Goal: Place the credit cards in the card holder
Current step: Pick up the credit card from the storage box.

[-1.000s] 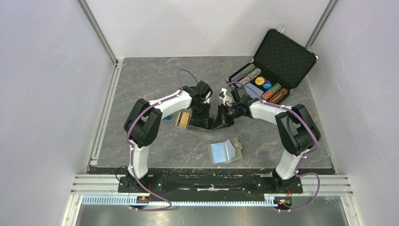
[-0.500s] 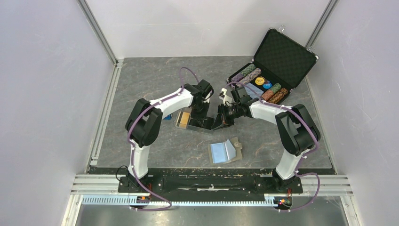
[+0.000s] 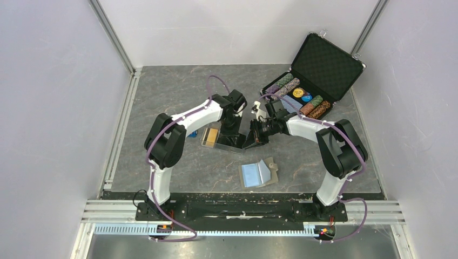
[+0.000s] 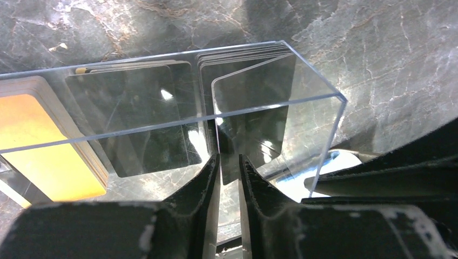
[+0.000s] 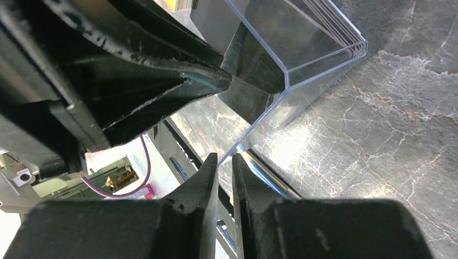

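Bright, even light; glare streaks the clear tray (image 4: 270, 109).

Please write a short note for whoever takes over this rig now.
The left pincer is slightly open at one black card, tilted up in the clear tray.
The right pincer is shut on the tray's corner.
The orange card and other black cards lie in the tray.
The card holder lies open apart from the tray, no card visible inside.
Done: nothing. Left: every card into the holder.

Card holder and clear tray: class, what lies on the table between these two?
Nothing. In the top view, only bare grey marbled table separates the open card holder from the clear tray holding the credit cards.
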